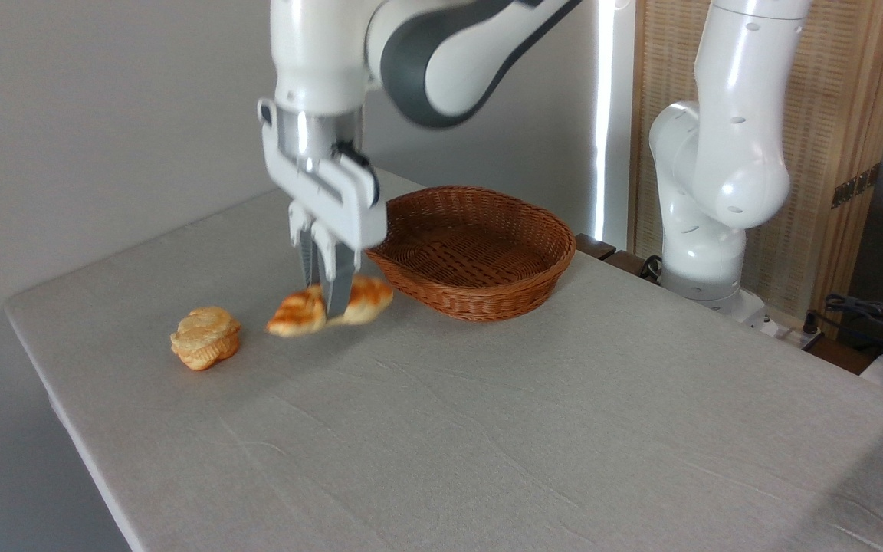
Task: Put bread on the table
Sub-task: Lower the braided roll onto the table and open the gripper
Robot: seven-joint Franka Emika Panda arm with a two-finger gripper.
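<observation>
The end effector (326,303) is seen pointing straight down, its fingers closed narrowly on the middle of the bread (328,308). The bread is held low over the grey cloth of the worktop (487,429), between the small round pastry (205,337) on the left and the wicker basket (476,249) on the right. Its long axis is laid roughly left to right, with the left tapered end dipped slightly lower. The loaf is blurred, and its centre is hidden behind the fingers; contact with the cloth cannot be judged.
</observation>
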